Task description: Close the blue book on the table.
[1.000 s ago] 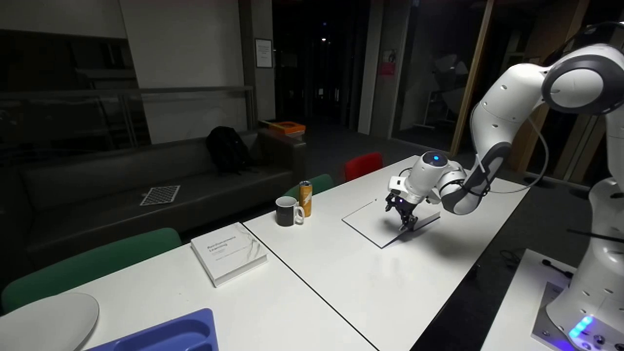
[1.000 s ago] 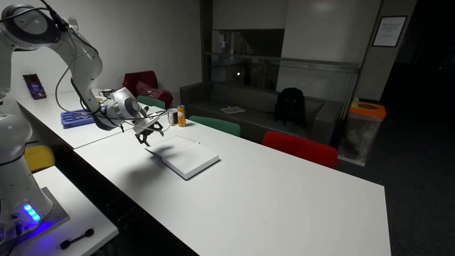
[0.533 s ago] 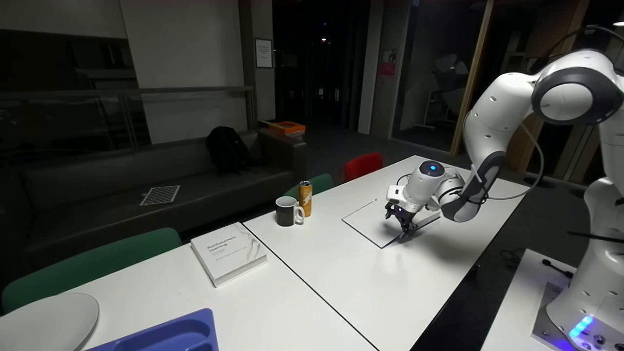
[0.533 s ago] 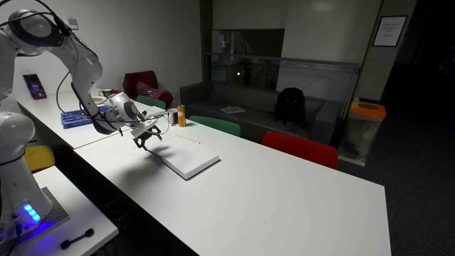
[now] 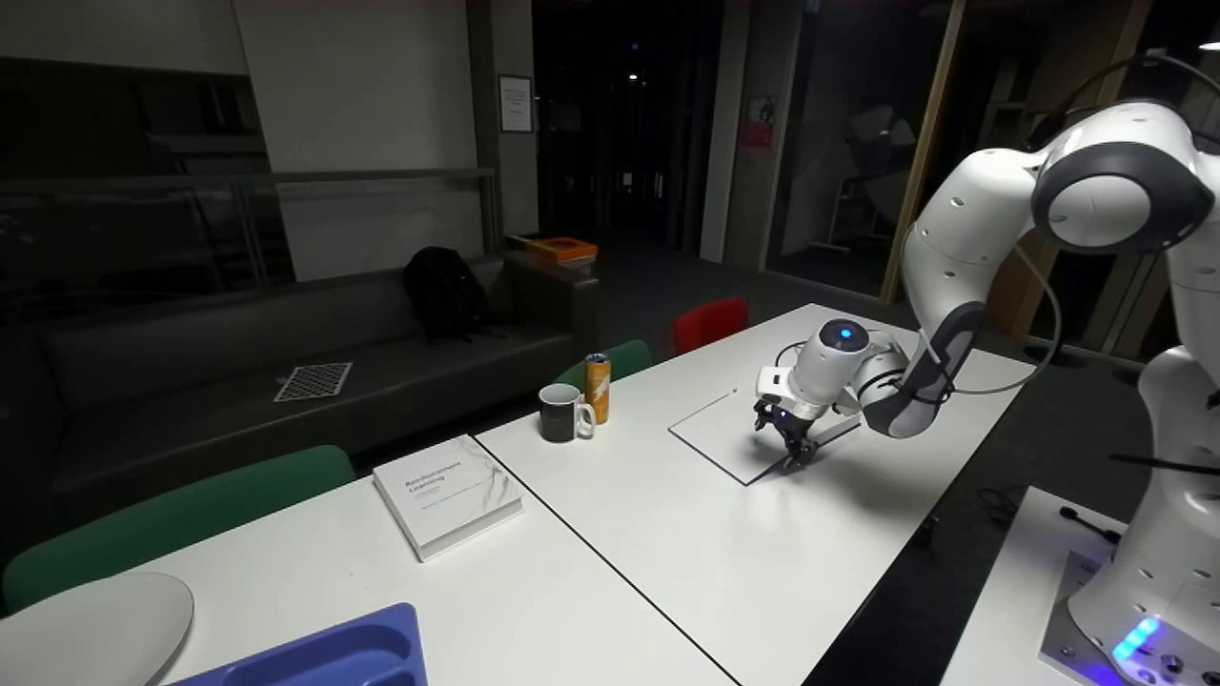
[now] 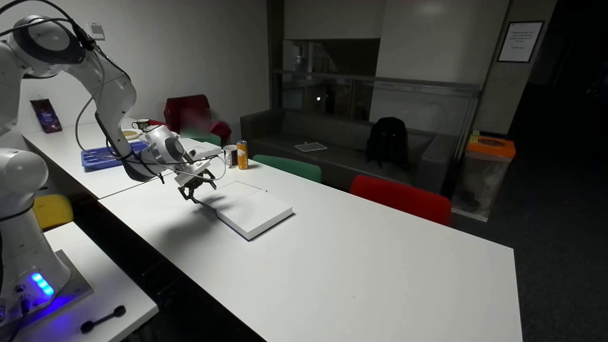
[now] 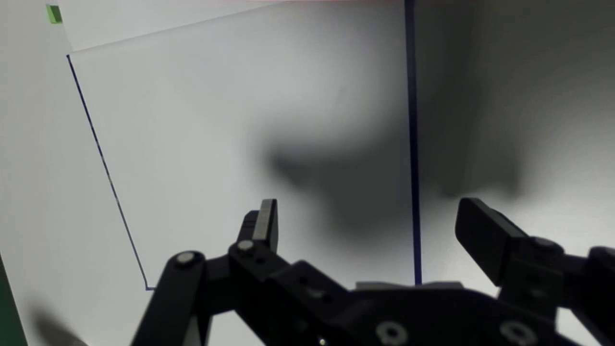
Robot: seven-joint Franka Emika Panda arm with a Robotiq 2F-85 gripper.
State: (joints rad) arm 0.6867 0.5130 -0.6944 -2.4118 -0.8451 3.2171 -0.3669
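And found the blue book (image 6: pixel 247 209) lying open on the table (image 6: pixel 356 275), with the thin cover half (image 6: pixel 230 194) nearest the gripper (image 7: pixel 367 209)! Had both fingers (image 7: pixel 483 230) spread wide, straddling the cover's free edge (image 7: pixel 413 144) in the wrist view, gripping nothing; couldn't tell whether touching. Judged the cover stiff and light, the page block (image 6: pixel 259 213) heavier and slick on top. Called for a hold on that outer edge, with one finger underneath, then a lift and swing over!
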